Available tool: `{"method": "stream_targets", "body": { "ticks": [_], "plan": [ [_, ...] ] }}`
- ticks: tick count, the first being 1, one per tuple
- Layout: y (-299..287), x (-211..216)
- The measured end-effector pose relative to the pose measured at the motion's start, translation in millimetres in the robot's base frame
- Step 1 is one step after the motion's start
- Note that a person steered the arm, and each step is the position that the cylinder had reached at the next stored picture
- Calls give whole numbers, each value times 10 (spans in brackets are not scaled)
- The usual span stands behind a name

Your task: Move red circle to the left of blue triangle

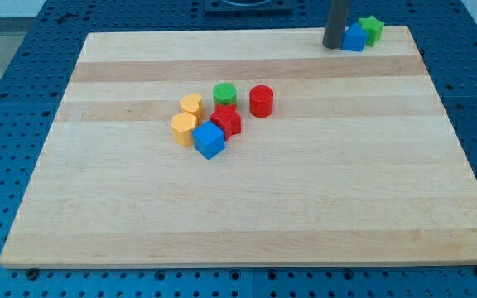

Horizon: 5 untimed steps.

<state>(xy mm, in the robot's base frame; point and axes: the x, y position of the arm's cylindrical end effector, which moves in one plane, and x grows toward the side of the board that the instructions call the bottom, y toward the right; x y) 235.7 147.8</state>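
Observation:
The red circle (261, 100) stands a little above the middle of the wooden board (247, 207). The blue triangle (354, 39) sits at the board's top right edge, touching a green star (372, 30) on its right. My tip (333, 45) rests at the top edge, right against the blue triangle's left side, far up and to the right of the red circle.
A cluster lies left of the red circle: a green circle (224, 93), a red star (226, 120), a blue cube (209, 140), a yellow heart (191, 105) and a yellow hexagon (184, 128). A blue perforated table surrounds the board.

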Motion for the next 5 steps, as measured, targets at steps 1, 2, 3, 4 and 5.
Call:
{"method": "stream_targets", "body": {
  "ticks": [1, 2, 3, 4, 5],
  "plan": [
    [30, 208],
    [229, 838],
    [164, 1497],
    [-354, 1862],
    [-1057, 1889]
  ]
}}
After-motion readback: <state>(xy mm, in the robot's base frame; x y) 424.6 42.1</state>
